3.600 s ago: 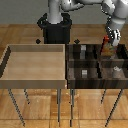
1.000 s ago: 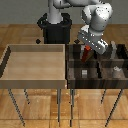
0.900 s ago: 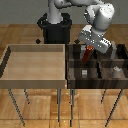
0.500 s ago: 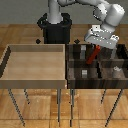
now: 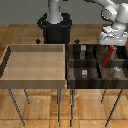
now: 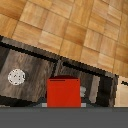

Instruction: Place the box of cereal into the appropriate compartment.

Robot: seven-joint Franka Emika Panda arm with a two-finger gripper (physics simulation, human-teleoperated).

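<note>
Exterior view looks down from afar; wrist view overlooks the shared dark compartment tray (image 5: 95, 62) closely.

Matt red cereal box (image 6: 63, 91); dark wood-grain divided bin (image 5: 95, 67); pale smooth wooden tray (image 5: 35, 80).

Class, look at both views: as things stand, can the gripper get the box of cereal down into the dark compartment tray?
Probably yes. The gripper already holds the box of cereal above the dark compartment tray, near its far right compartments in the exterior view, with nothing visible between them.
</note>
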